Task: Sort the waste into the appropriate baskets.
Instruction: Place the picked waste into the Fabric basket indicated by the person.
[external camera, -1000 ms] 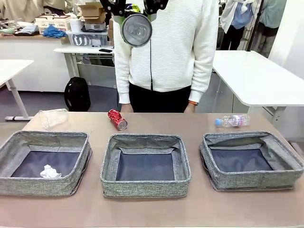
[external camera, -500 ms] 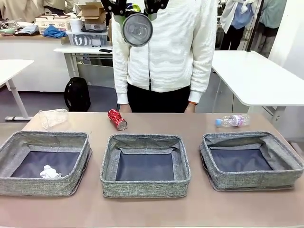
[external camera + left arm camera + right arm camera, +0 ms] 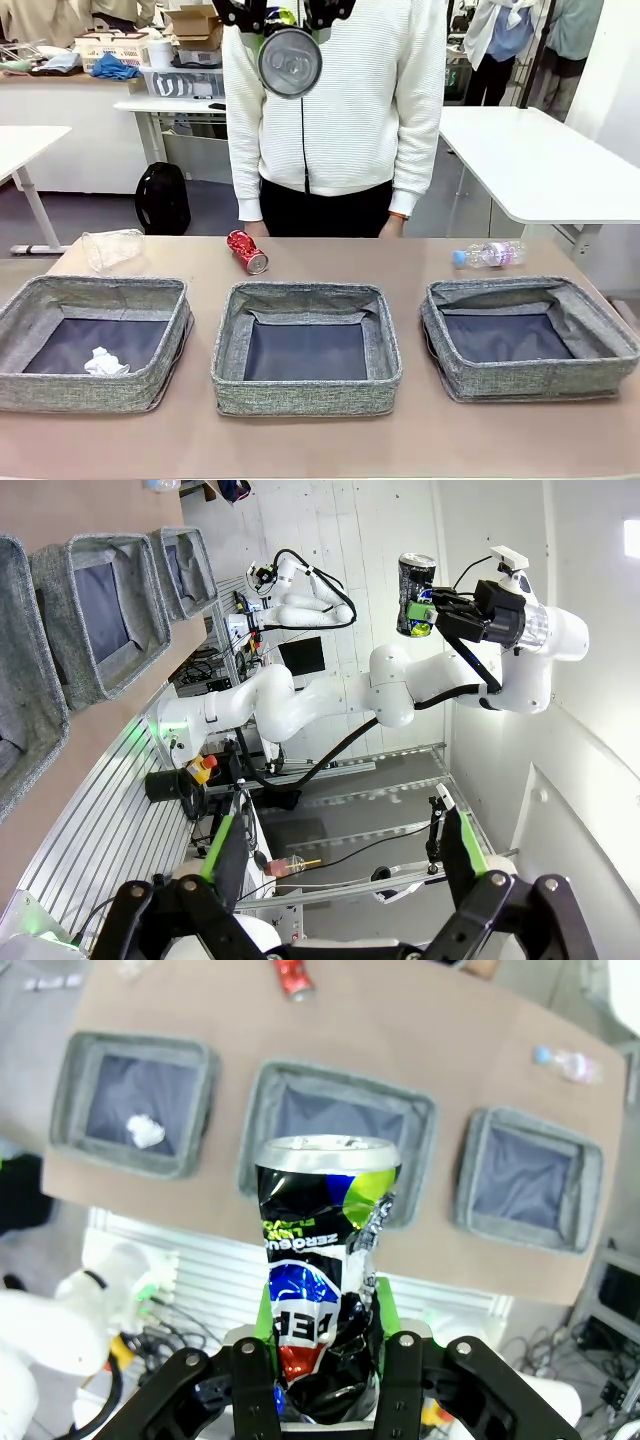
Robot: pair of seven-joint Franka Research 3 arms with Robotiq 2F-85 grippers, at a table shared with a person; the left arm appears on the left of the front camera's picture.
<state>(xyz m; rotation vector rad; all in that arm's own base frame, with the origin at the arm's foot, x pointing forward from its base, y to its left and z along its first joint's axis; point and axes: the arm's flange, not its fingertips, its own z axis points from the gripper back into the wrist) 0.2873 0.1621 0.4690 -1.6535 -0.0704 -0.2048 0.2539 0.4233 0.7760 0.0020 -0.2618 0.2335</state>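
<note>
My right gripper (image 3: 325, 1312) is shut on a dark printed can (image 3: 325, 1260), held high above the table; in the front view the can's (image 3: 288, 62) round end faces the camera. Three grey baskets stand in a row: left (image 3: 95, 395), middle (image 3: 305, 398), right (image 3: 530, 382). A crumpled white paper ball (image 3: 105, 362) lies in the left one. Behind the baskets lie a crushed clear bottle (image 3: 111, 247), a red can (image 3: 247, 251) and a small clear bottle (image 3: 488, 254). My left gripper (image 3: 345, 850) is open and holds nothing, off the table's side.
A person in a white sweater (image 3: 335, 100) stands at the table's far edge, behind the red can. The left wrist view shows the right arm (image 3: 450, 670) raised with the can, and the table's edge (image 3: 120, 730) beside an equipment rack.
The person has shifted slightly to the left. Both grippers and the can have stayed in place.
</note>
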